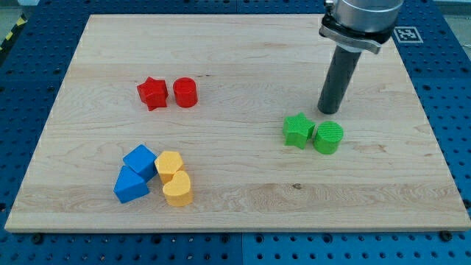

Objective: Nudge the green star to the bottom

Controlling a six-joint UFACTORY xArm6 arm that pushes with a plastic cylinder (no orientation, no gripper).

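The green star [297, 131] lies on the wooden board [243, 66] at the view's right of centre. A green cylinder [328, 138] touches its right side. My tip [328, 111] is just above the pair, toward the view's top, slightly right of the star and a small gap away from both blocks. The dark rod rises from the tip to the arm at the view's top right.
A red star [153, 93] and red cylinder [185, 93] sit side by side at upper left. Two blue blocks [135, 174] and two yellow blocks [174, 177] cluster at lower left. The board's bottom edge runs near the view's bottom.
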